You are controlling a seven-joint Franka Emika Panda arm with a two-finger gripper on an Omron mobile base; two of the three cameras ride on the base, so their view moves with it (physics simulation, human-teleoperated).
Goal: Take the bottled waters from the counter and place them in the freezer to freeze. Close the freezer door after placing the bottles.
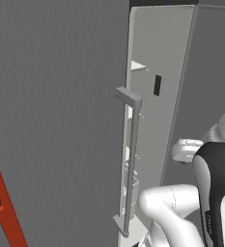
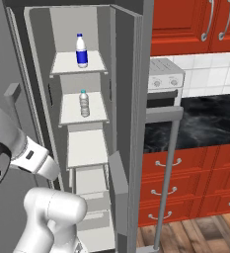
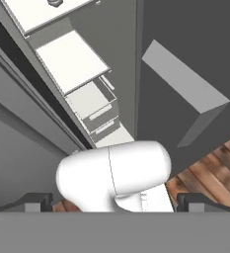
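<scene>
1. Kitchen setting, left base view: grey freezer door fills the left half, closed, its long axis vertical; a long vertical bar handle runs down its free edge on two brackets. Beside it, the pale inner wall of the freezer with a small dark slot. Red cabinet edge at lower left.

2. Right base view: freezer stands open, white shelves stacked one above another. White bottle, blue cap and blue label, stands upright on the top shelf, long axis vertical, cap up; label text too small to read. Clear bottle, teal cap, stands upright on the shelf below, cap up. Bins sit lower in the compartment. A second grey door shows edge-on to the right, with its own vertical handle. Beyond: black marble counter with white veining, red drawers with silver handles, white toaster oven, red upper cabinets, wood floor.

3. Hand view: gripper low in the picture, its two dark fingertips far apart at either side, holding nothing. Ahead: white shelves, bins, grey door panel, wood floor planks
</scene>
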